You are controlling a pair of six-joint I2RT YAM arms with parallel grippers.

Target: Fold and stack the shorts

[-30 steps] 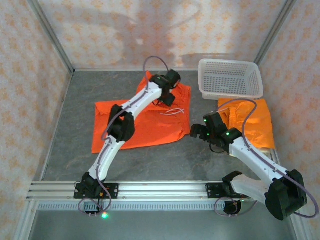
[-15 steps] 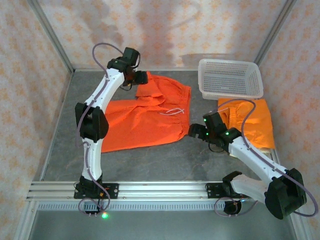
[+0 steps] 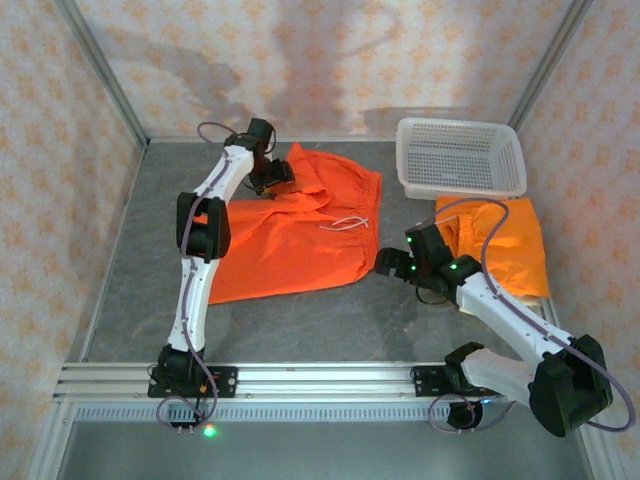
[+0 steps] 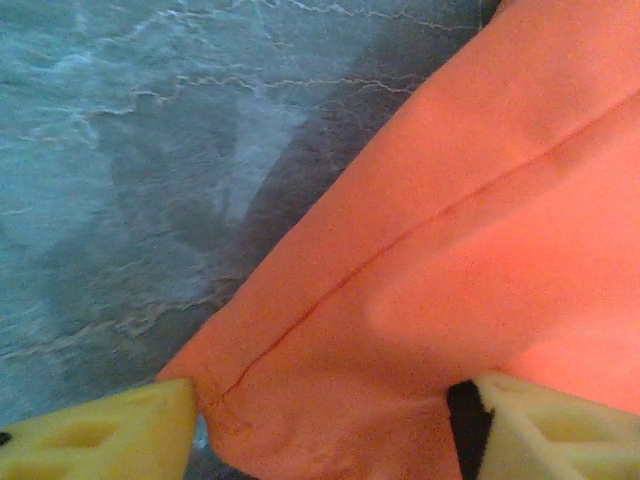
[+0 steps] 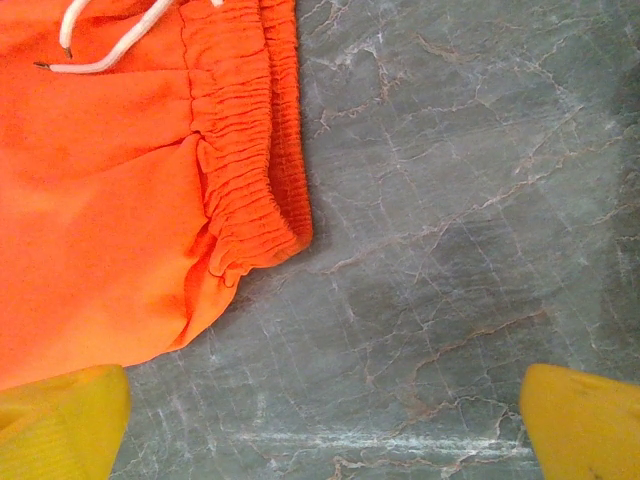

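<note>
Left fingers (image 4: pixel 100 430) spread apart, straddling corner of orange shorts (image 4: pixel 470 230), cloth not clamped. Right fingers (image 5: pixel 60 425) wide apart, empty, over bare worktop (image 5: pixel 450 200) just beside elastic waistband (image 5: pixel 235 190). Shorts lie rumpled mid-worktop. Second orange shorts (image 3: pixel 510 250) near basket (image 3: pixel 460 155).

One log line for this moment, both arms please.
left fingers: open, straddling far-left hem corner of spread orange shorts | right fingers: open, over table beside their waistband
</note>
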